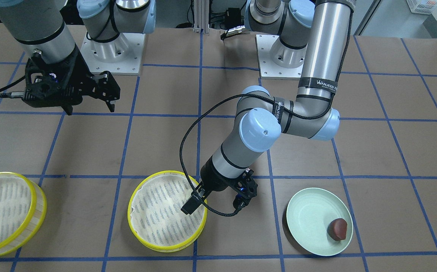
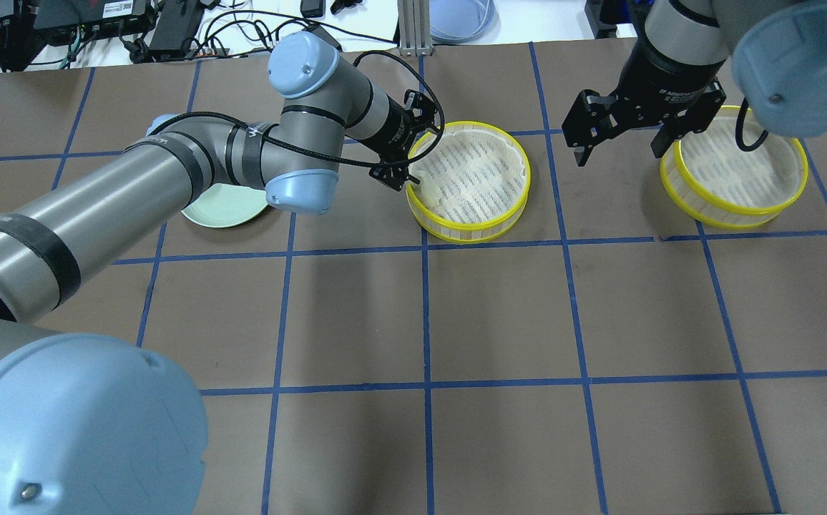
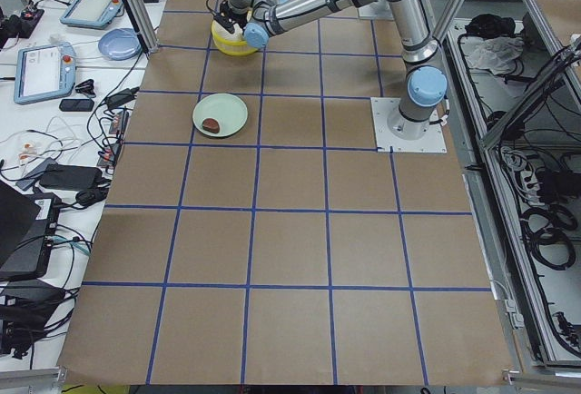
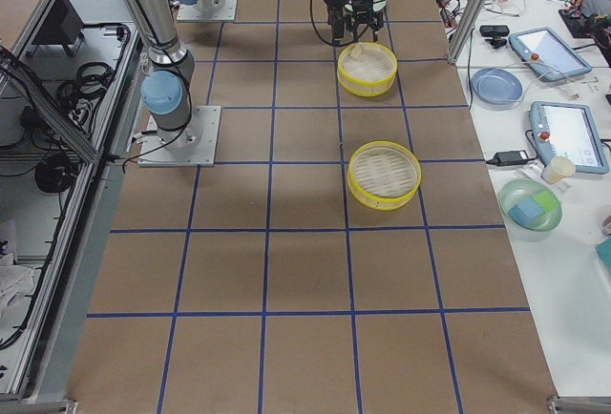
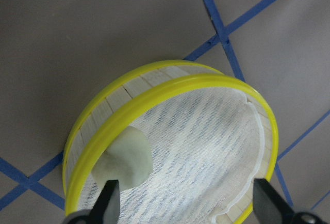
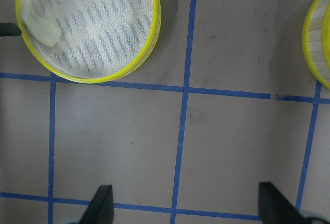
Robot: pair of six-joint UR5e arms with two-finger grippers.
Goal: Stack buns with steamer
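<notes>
The cream-white bun (image 5: 126,159) lies on the mesh inside the middle steamer tier (image 2: 469,182), against its rim; it also shows in the right wrist view (image 6: 41,30). My left gripper (image 5: 188,203) is open and empty just above that bun, over the tier's edge (image 1: 167,211). The dark reddish-brown bun (image 1: 337,229) sits on the pale green plate (image 1: 309,211). The second steamer tier (image 2: 739,175) holds no bun. My right gripper (image 2: 621,146) is open and empty, raised over the table between the two tiers.
The green plate (image 2: 224,207) is partly hidden under my left arm in the overhead view. The second tier (image 1: 3,213) sits on my right side of the table, in from its edge. Blue tape lines grid the brown table.
</notes>
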